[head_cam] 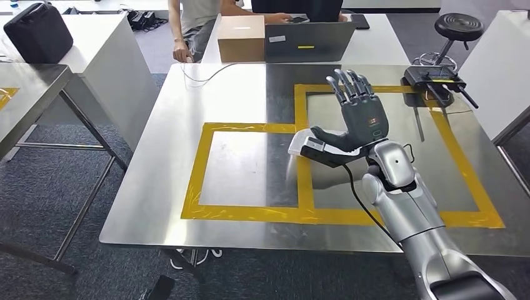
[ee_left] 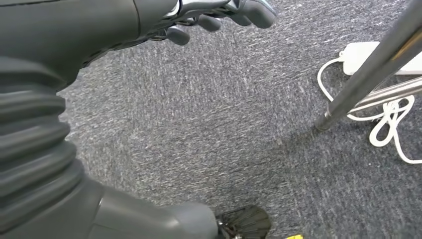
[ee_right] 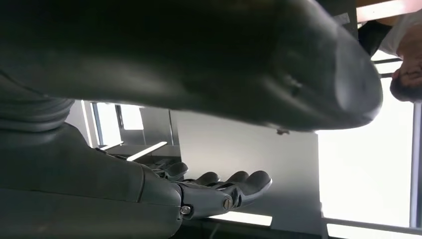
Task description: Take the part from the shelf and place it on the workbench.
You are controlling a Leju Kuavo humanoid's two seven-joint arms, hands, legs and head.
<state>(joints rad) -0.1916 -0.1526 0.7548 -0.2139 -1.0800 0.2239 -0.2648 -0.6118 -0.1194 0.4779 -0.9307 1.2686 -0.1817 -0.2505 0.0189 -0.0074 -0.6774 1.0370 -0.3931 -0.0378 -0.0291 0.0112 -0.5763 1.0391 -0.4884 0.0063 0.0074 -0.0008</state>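
Note:
A small white part (head_cam: 298, 144) lies on the steel workbench (head_cam: 237, 100), on the yellow tape line (head_cam: 302, 187) between the two taped rectangles. My right hand (head_cam: 357, 106) is raised just to its right, palm turned away, fingers spread and pointing up, holding nothing. Its thumb (head_cam: 326, 134) reaches out over the part's right edge, and I cannot tell if they touch. In the right wrist view the right hand's fingers (ee_right: 224, 191) are stretched out with nothing in them. My left hand (ee_left: 214, 15) hangs over grey carpet, its fingers loose and holding nothing.
A cardboard box (head_cam: 241, 37) and a laptop (head_cam: 309, 40) stand at the workbench's far edge, with a person (head_cam: 194, 25) behind them. A black controller (head_cam: 434, 78) lies at the far right, beside a stool (head_cam: 459, 28). A table leg (ee_left: 368, 64) and a white cable (ee_left: 393, 124) are near my left hand.

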